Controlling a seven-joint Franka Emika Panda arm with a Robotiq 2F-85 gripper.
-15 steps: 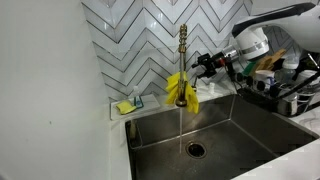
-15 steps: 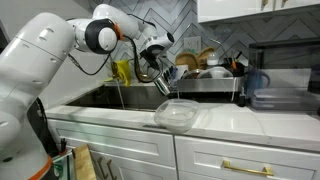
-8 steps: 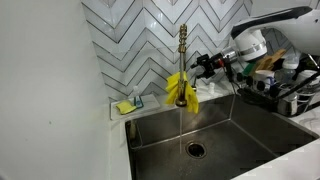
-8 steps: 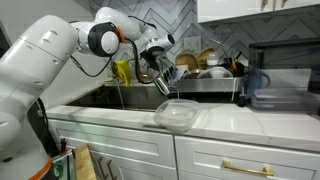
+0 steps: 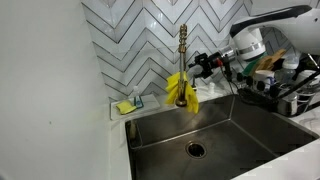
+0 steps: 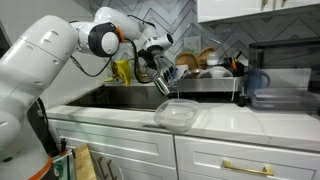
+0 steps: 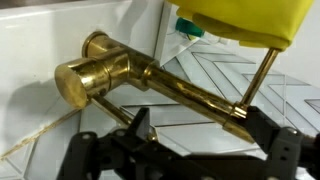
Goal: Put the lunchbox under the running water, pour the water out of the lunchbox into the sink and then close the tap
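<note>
The brass tap (image 5: 183,50) stands upright behind the sink (image 5: 240,135), with a yellow cloth (image 5: 181,90) draped round its lower part. My gripper (image 5: 201,65) is open beside the tap at handle height. In the wrist view the brass tap lever (image 7: 185,90) lies between the open gripper's (image 7: 200,135) black fingers (image 7: 140,128), and its tip is beside the left finger. No running water shows under the spout. The clear lunchbox (image 6: 177,113) sits on the counter in front of the sink (image 6: 120,96), apart from the gripper (image 6: 160,78).
A dish rack (image 5: 285,90) full of dishes stands to the right of the sink, close behind my arm. A small holder with a sponge (image 5: 128,104) sits at the sink's back left corner. A dark appliance (image 6: 285,75) stands on the counter.
The thin stream that fell from the tap to the drain no longer shows. My gripper has stayed at the tap lever, still open.
</note>
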